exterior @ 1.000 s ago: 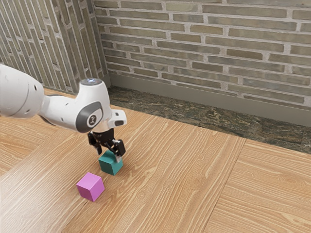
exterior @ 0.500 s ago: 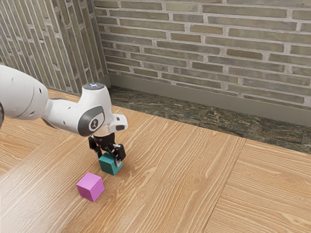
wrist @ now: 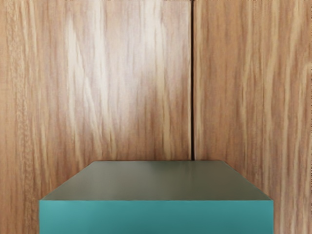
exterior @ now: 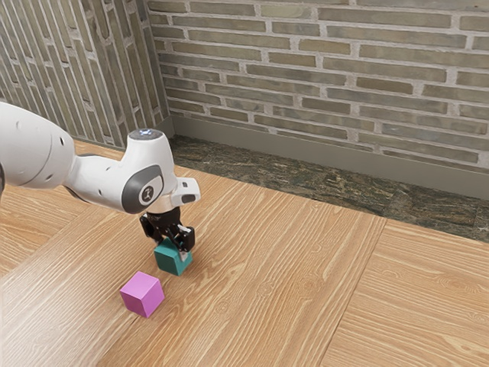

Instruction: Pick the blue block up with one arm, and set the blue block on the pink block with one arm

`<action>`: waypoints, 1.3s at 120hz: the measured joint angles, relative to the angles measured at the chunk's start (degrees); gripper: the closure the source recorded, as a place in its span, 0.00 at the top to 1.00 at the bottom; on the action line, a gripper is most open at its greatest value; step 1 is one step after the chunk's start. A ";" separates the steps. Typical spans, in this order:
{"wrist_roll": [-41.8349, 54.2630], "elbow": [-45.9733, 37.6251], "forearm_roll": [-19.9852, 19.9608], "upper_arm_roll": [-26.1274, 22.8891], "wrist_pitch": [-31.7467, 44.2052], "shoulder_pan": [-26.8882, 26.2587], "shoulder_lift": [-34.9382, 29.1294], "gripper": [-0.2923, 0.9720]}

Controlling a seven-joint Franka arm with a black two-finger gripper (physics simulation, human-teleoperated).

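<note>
The blue block [exterior: 173,261], teal in shade, sits on the wooden table just right of and behind the pink block [exterior: 142,293] in the exterior view. My gripper [exterior: 171,238] points down over the blue block with its black fingers pressed on the block's upper sides, shut on it. The block is at or barely above the table surface. In the wrist view the blue block [wrist: 156,200] lies close under my hand, with wood grain beyond it. The pink block stands free, a short gap away from the blue one.
The wooden table [exterior: 290,290] stretches wide toward the exterior view's right. A dark stone strip [exterior: 321,180] and a brick wall [exterior: 321,69] run behind it. A slatted wall [exterior: 69,69] stands at the left.
My hand came down onto the blue block and the fingers closed on its sides. In the last half second the hand has risen very slightly.
</note>
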 joint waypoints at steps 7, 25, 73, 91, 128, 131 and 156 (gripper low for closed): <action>-0.04 0.00 0.01 0.00 0.03 -0.01 -0.05 0.56; -0.25 -0.03 0.01 0.00 0.08 -0.03 -0.91 0.53; -1.23 -11.35 1.03 -5.78 -1.84 3.93 -20.58 0.50; -1.57 -17.18 1.19 -25.28 -3.38 24.11 -28.65 0.49; -2.08 -23.20 0.74 -28.83 -4.37 27.36 -33.85 0.48; -2.11 -23.54 0.64 -28.83 -4.41 27.37 -34.19 0.49; -2.35 -25.46 -0.06 -28.91 -4.58 26.91 -35.58 0.48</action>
